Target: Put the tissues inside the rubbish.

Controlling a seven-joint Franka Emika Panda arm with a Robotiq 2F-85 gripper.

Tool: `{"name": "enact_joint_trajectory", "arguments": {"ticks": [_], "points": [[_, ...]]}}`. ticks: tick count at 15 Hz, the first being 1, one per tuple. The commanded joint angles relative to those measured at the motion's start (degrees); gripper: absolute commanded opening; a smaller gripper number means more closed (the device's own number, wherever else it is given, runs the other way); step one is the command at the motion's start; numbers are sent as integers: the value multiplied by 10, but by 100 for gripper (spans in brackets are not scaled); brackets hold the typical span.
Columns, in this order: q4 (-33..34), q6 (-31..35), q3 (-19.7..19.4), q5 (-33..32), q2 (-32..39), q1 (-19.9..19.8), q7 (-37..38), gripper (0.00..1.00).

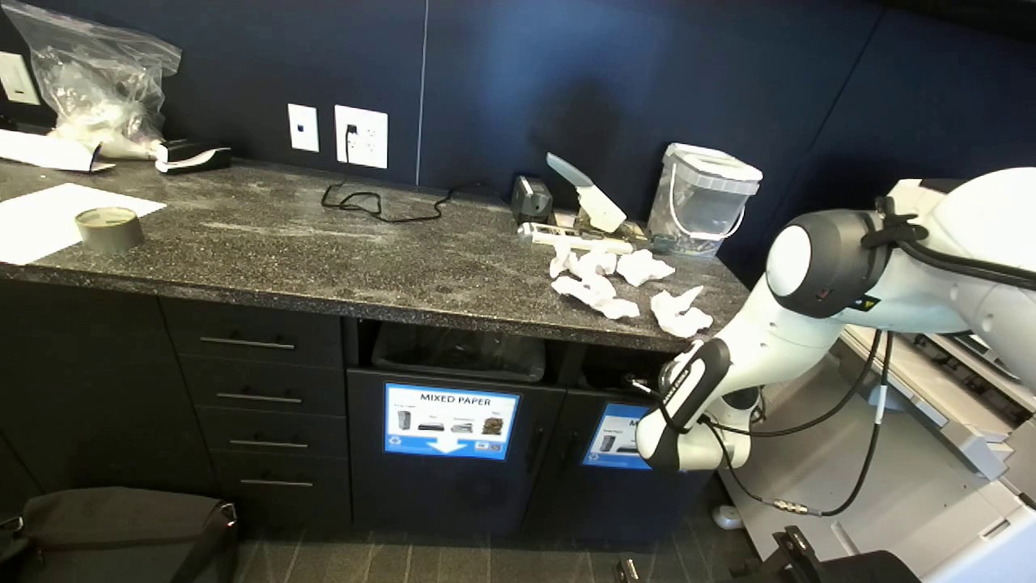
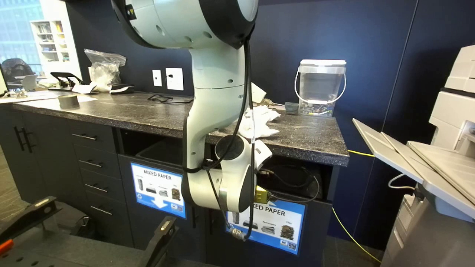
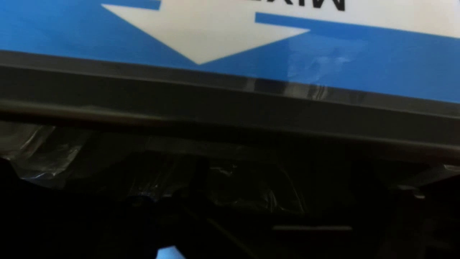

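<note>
Wrist view pictures come from below the counter (image 1: pixel 324 259): a blue-and-white sign (image 3: pixel 215 39) fills the top, upside down and cut off by the frame, next to a dark panel edge (image 3: pixel 222 104) and creased clear plastic (image 3: pixel 50 154) in shade. Both exterior views show two such signs below the counter, one partly covered by the arm (image 2: pixel 219 92).

Crumpled tissues (image 1: pixel 599 293) lie on the counter, towards its front edge. In an exterior view they spread out as separate pieces (image 1: pixel 680 316), with a tilted pale lever (image 1: pixel 600 209) farther back on the counter. In an exterior view they run together into a white heap (image 2: pixel 259 124), part of it hidden by the arm.

A lidded bucket (image 1: pixel 702 198) stands at the back of the counter in both exterior views; its small coloured contents (image 2: pixel 315 109) are plainer in an exterior view. A lined bin (image 1: pixel 530 356) below the counter shows clearly in an exterior view, while a bookshelf (image 2: pixel 50 40) beyond the counter shows only in an exterior view.

The arm's wrist (image 2: pixel 233 185) hangs in front of a second opening (image 2: pixel 297 174) below the counter. It masks the gripper in both exterior views; the wrist view is too black, so I cannot tell whether the jaws are spread, pressed together or pinching something. A pale scrap (image 3: pixel 170 253), cut off by the wrist view's lower edge, is too partial to name.
</note>
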Motion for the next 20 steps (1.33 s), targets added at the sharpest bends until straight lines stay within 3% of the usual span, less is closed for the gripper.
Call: {"name": "enact_joint_trajectory", "arguments": {"ticks": [1,7,9,13,16,20], "points": [[-69,21,-18,55,-42,35,-15,100],[-210,136,-30,82,-120,53,-23,100],[-261,131,-36,74,-157,56,-26,100],[-371,59,-49,30,-254,61,-45,100],[-438,-45,-56,-12,-345,64,-69,100],[-469,-231,-48,-60,-469,67,-114,100]]}}
